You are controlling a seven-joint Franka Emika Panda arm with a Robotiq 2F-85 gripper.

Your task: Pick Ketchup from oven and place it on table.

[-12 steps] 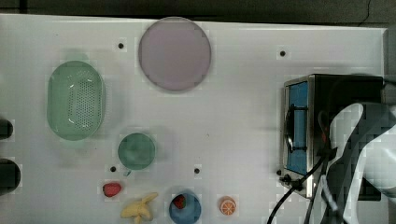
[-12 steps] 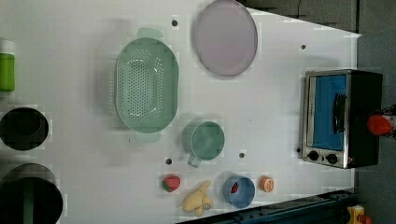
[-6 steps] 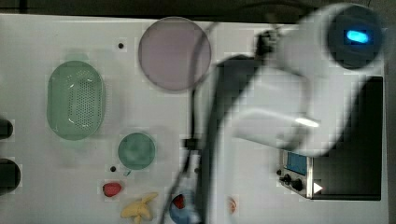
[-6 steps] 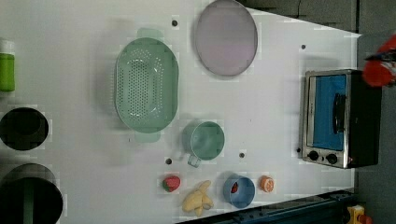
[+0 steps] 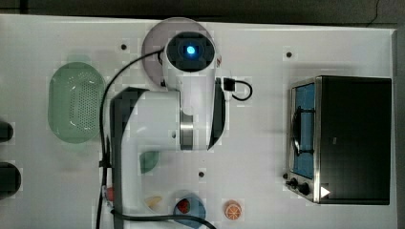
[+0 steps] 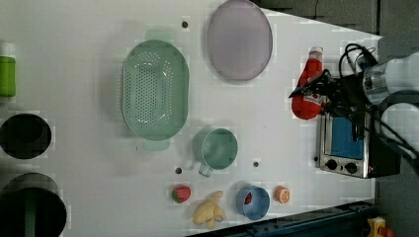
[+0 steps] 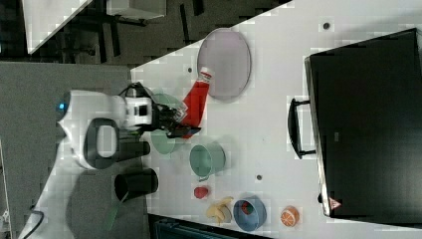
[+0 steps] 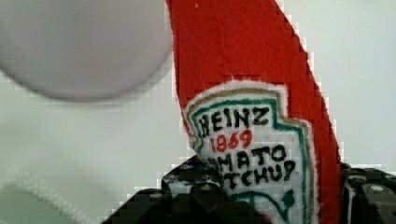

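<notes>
The ketchup (image 6: pixel 306 90), a red bottle with a white label, hangs in my gripper (image 6: pixel 318 95), whose jaws are shut on its lower body. In the right view the ketchup (image 7: pixel 195 104) points its white cap at the edge of the pale-purple plate (image 7: pixel 225 63), with the gripper (image 7: pixel 175 122) behind it. The wrist view has the ketchup's label (image 8: pixel 254 158) close up between dark fingers (image 8: pixel 184 196). The oven (image 5: pixel 351 139) stands at the top view's right on the white table (image 5: pixel 258 143). In the top view my arm (image 5: pixel 188 102) covers the bottle.
A green colander (image 6: pixel 154 91), a green mug (image 6: pixel 217 148), a blue bowl (image 6: pixel 253 202), a banana (image 6: pixel 210 211), a strawberry (image 6: pixel 181 193) and an orange slice (image 6: pixel 281 194) lie on the table. Black containers (image 6: pixel 24 136) and a green bottle (image 6: pixel 7 74) stand at the left view's left edge.
The arm has swung from the oven across the table to the plate. In the left view the ketchup went from beside the oven to above the table by the plate.
</notes>
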